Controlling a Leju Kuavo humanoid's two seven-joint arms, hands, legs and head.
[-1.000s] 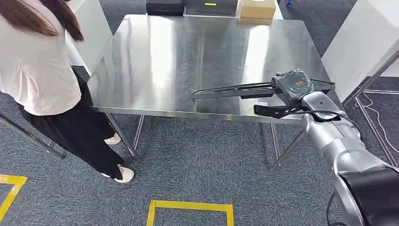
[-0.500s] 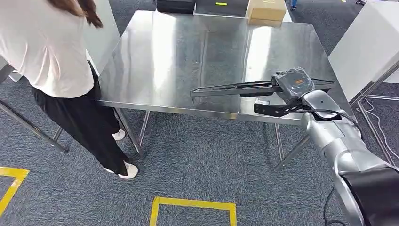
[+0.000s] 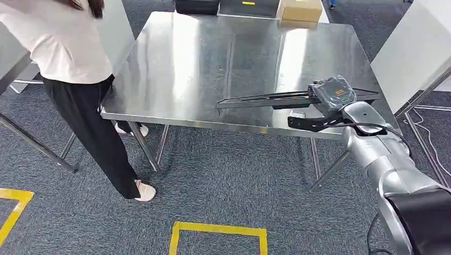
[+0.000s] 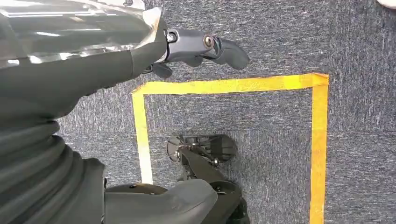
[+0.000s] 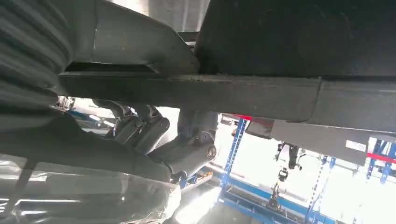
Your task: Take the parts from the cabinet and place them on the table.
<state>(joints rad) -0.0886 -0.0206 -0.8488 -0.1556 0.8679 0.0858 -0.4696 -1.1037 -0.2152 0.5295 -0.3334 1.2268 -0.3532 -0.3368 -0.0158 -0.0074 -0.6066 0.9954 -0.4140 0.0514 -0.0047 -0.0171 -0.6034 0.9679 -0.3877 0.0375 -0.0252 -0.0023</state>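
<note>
A long black bar-shaped part [image 3: 260, 100] hangs level just above the steel table [image 3: 213, 58], near its front right corner. My right hand [image 3: 332, 94], wrapped in clear plastic, grips the part at its right end. In the right wrist view the part [image 5: 243, 95] runs across as a dark beam with my fingers [image 5: 187, 149] curled under it. My left hand [image 4: 201, 46] hangs over the grey carpet and holds nothing, its fingers loosely apart.
A person [image 3: 69, 48] in a white top and black trousers stands at the table's front left corner. A black case [image 3: 197, 6] and a cardboard box [image 3: 300, 9] sit at the far edge. A white panel [image 3: 415, 48] stands at right. Yellow tape [image 3: 218, 231] marks the floor.
The person has stepped closer to the table's left corner and the view has shifted slightly. My right hand and the part stay in the same place over the table.
</note>
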